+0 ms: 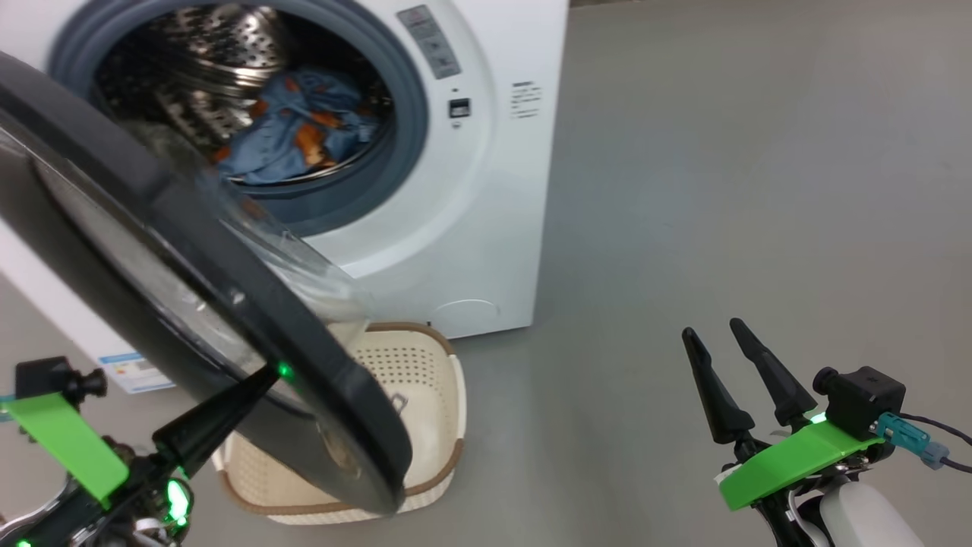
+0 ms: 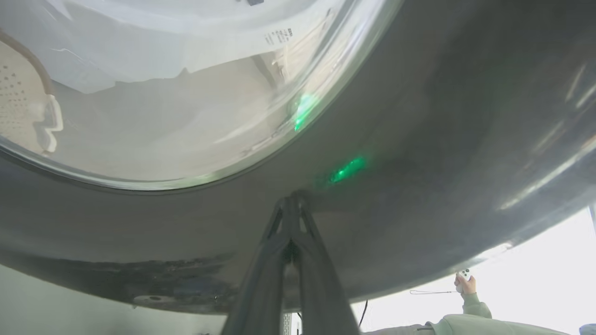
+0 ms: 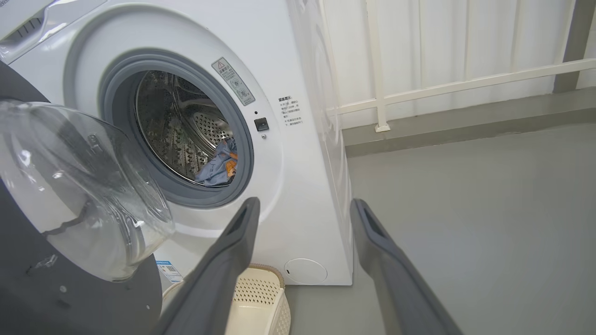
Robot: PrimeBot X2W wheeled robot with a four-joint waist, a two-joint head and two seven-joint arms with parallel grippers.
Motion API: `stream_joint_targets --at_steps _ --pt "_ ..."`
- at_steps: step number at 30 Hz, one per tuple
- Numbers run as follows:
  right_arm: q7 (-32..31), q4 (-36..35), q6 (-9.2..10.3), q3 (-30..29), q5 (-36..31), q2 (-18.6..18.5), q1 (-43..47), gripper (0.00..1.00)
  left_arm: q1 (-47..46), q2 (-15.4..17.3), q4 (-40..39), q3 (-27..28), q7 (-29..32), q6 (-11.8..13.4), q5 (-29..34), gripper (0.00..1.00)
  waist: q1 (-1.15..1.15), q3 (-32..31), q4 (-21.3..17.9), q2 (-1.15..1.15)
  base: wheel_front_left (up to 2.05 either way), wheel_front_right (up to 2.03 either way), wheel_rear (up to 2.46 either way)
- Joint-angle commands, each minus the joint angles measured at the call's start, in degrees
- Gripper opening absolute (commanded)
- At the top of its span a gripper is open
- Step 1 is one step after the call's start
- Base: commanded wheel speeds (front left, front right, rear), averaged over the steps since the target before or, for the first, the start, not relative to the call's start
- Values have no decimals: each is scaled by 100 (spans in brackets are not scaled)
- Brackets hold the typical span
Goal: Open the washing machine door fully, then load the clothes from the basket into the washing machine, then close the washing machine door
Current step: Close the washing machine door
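Black door (image 1: 213,266) against left tool (image 1: 262,377)

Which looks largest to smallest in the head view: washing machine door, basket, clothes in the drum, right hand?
1. washing machine door, though it is also nearest the camera
2. basket, partly hidden by the door
3. right hand
4. clothes in the drum

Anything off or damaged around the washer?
Nothing spilled or askew: the clothes lie in the drum, the basket stands upright. Only a smudged patch on the black ring of the washing machine door, maybe reflection.
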State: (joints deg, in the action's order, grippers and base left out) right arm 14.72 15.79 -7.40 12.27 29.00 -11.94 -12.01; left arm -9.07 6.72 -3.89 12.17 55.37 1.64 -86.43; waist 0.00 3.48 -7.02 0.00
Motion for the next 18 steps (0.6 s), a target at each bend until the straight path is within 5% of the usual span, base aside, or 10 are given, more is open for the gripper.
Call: stream_joint_targets --at_steps 1,18 --pt "28 -154 -9 85 70 1 -66 100 -332 33 -122 100 -29 -98 46 0 0 58 -210 0 0 0 0" --pt "28 -157 -9 1 28 41 -46 100 -515 -46 33 107 -171 -224 45 0 0 57 -19 0 0 0 0"
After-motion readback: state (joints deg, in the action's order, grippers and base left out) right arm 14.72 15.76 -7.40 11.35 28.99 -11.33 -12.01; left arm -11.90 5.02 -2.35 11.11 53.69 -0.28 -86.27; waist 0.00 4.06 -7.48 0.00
